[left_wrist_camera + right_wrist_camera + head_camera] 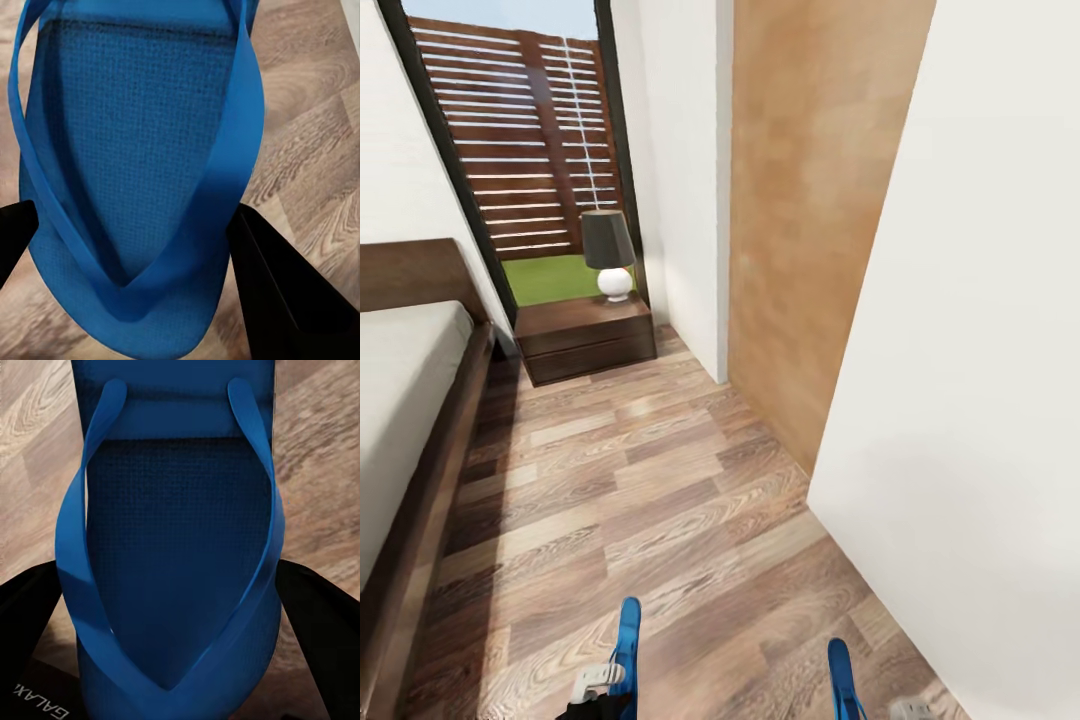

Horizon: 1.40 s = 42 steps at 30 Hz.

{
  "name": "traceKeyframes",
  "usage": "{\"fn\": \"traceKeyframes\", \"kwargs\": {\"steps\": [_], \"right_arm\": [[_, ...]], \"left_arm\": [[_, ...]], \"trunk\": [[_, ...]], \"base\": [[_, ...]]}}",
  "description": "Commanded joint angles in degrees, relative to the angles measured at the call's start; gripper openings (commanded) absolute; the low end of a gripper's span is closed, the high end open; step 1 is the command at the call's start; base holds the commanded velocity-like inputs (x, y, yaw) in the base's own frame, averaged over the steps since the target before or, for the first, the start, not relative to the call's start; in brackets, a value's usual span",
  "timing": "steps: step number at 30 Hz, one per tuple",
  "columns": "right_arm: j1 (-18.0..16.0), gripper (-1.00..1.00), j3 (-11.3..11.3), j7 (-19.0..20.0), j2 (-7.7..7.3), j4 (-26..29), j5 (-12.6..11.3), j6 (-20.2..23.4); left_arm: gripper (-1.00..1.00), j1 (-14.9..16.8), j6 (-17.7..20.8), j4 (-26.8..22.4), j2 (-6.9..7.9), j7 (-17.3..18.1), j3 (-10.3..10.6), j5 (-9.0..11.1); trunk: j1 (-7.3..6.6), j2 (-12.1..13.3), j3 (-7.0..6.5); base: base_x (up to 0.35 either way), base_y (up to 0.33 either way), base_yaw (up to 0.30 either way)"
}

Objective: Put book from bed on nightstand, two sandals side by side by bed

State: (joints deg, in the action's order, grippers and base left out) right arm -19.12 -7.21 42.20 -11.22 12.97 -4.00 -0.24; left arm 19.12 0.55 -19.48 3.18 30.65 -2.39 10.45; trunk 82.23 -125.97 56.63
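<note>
I hold one bright blue sandal in each hand, low over the wood-plank floor. The left sandal [627, 640] [142, 150] sits between the black fingers [281, 289] of my left gripper [600, 690] [127, 274], which is shut on its toe end. My right gripper [176, 649] is shut the same way on the right sandal [843, 680] [176, 532]. The bed [400, 400] runs along the left, with the nightstand [585, 335] beyond its headboard. The book is out of view.
A dark-shaded lamp with a white base [610, 255] stands on the nightstand before a tall dark-framed window [520, 140]. A brown wooden door [810, 200] and a white wall [980, 400] close in on the right. A strip of floor [640, 480] runs between bed and wall.
</note>
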Motion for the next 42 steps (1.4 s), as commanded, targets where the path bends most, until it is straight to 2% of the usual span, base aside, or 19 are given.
{"fn": "traceKeyframes", "kwargs": {"steps": [1,13,24,37,42], "right_arm": [[0.0,-1.0,-0.1,0.2,-0.02,-0.1,-0.3,0.0],[0.0,-1.0,-0.1,0.2,0.05,-0.1,-0.2,0.0],[0.0,-1.0,-0.1,0.2,0.06,-0.1,-0.3,0.0],[0.0,-1.0,-0.1,0.2,0.06,-0.1,-0.3,0.0],[0.0,-1.0,-0.1,0.2,0.06,-0.1,-0.3,0.0]], "left_arm": [[-1.0,0.0,0.0,0.1,-0.02,0.3,-0.2,0.0],[-1.0,0.0,0.0,0.1,-0.02,0.3,-0.2,0.0],[-1.0,0.0,0.0,0.1,-0.02,0.3,-0.2,0.0],[-1.0,0.0,0.1,0.1,-0.02,0.3,-0.2,0.0],[-1.0,0.0,0.0,0.1,-0.02,0.3,-0.2,0.0]], "trunk": [[0.0,0.0,0.05],[0.0,0.0,0.05],[0.0,0.0,0.05],[0.0,0.0,0.06],[0.0,0.0,0.26]], "base": [[0.186,0.0,0.097],[0.301,0.0,0.017],[0.324,0.0,0.233],[0.324,0.0,0.028],[0.326,0.0,0.175]]}}
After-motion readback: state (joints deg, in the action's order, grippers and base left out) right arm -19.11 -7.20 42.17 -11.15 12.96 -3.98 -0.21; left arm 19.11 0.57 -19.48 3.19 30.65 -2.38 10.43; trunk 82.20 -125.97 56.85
